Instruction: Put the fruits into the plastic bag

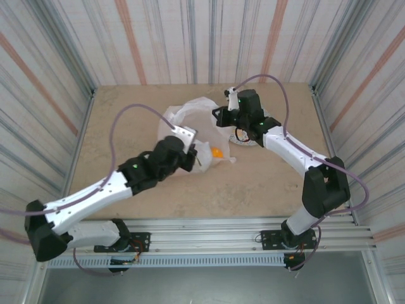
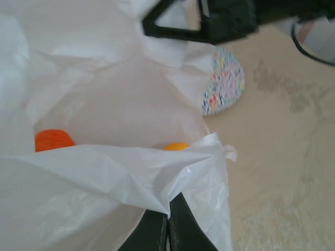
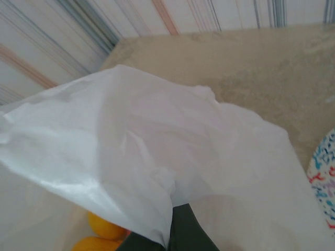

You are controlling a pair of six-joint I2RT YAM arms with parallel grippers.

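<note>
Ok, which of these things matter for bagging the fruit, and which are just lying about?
Job: plastic bag; orange fruit and yellow-orange fruit inside it; left gripper and right gripper, both pinching its film.
Lying about: speckled plate; table.

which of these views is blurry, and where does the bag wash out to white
Left wrist: soft throughout, the right arm at the top a dark smear, the bag blown white at upper left. Right wrist: bag near the lens soft, with a sheen at lower left. Top external: sharp except for the blurred left arm, evenly lit, faint shadows on the table.
</note>
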